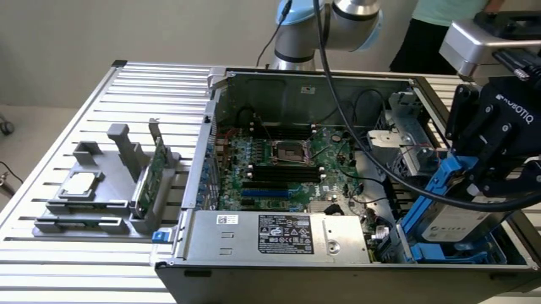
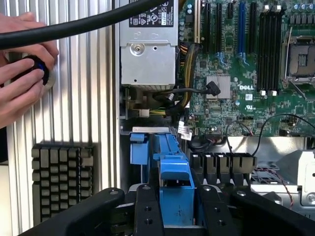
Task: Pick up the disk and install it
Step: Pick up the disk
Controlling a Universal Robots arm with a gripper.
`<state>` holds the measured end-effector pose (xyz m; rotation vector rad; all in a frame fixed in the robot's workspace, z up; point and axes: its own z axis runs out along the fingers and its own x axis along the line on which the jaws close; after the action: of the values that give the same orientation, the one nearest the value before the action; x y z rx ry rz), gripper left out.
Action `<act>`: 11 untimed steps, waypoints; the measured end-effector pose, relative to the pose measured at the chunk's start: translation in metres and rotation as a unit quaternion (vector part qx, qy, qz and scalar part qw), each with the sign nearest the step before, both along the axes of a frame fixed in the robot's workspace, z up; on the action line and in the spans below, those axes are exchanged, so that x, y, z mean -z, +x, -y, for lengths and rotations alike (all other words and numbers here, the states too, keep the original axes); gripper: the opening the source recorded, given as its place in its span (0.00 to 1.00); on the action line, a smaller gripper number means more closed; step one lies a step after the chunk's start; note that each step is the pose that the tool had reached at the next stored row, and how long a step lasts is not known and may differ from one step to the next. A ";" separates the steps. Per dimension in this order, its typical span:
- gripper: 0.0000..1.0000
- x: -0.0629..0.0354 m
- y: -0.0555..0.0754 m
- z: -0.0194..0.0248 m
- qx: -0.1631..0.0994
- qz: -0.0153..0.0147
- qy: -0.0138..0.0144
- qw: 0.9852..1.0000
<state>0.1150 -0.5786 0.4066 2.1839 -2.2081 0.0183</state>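
Disk (image 1: 460,221), long axis near-vertical, gripped by claw (image 2: 174,211).

Disk (image 1: 457,221): silver-grey, blue carrier, on edge in claw (image 2: 176,210), at case (image 1: 296,95) corner.

The arm (image 1: 325,28) is seen standing upright at the far side, its grey-and-blue joints stacked. The wrist (image 1: 486,44) is carried at the exterior view's right, with the black end effector (image 1: 477,187) pointed downward. Its 2 fingers (image 2: 147,209) are clamped on the blue frame of the disk (image 1: 457,225), which is held on edge and slightly tilted.
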 end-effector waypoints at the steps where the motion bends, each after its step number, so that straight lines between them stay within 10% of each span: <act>1: 0.32 0.0014 0.000 0.0000 0.001 0.000 0.000 1.000; 11: 0.32 0.0170 0.000 0.0000 0.005 0.000 0.000 1.000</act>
<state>0.1150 -0.5786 0.3896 2.1733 -2.2184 0.0181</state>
